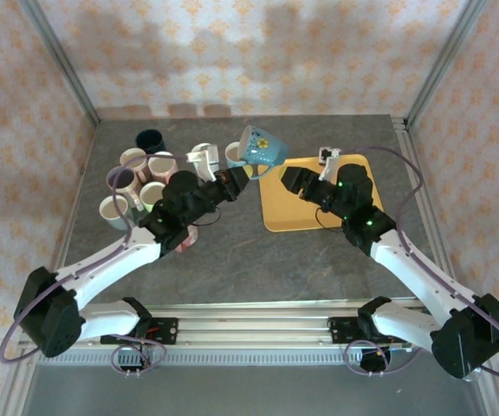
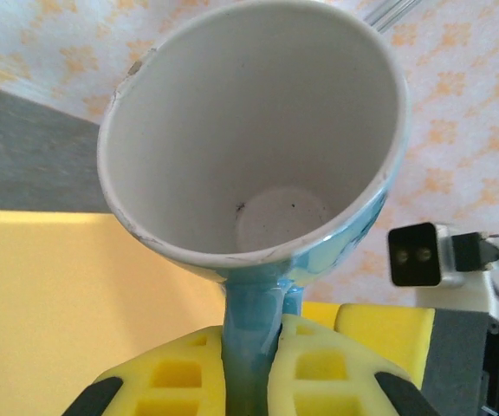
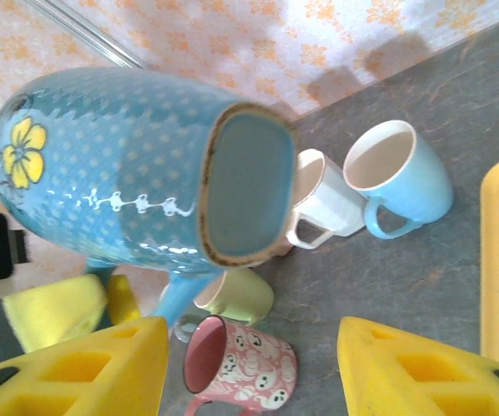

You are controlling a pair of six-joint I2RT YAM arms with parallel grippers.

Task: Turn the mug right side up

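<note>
The mug point(image 1: 262, 147) is blue with white dots and a yellow flower. It hangs tilted on its side in the air over the left edge of the yellow tray point(image 1: 314, 217). My left gripper point(image 1: 248, 171) is shut on its blue handle. In the left wrist view the handle runs down between the yellow pads point(image 2: 189, 373) of the left gripper point(image 2: 254, 364), and the mug point(image 2: 258, 130) shows its white inside. My right gripper point(image 1: 294, 180) stands open just right of the mug. In the right wrist view the mug's base point(image 3: 241, 182) faces the camera above the right gripper point(image 3: 249, 373), whose jaws hold nothing.
A cluster of mugs point(image 1: 137, 182) stands at the back left, with a dark mug point(image 1: 150, 139) behind it. A white mug point(image 3: 323, 204), a light blue mug point(image 3: 401, 173), a green mug point(image 3: 245, 295) and a pink ghost mug point(image 3: 249, 368) sit on the grey table to the left of the held mug.
</note>
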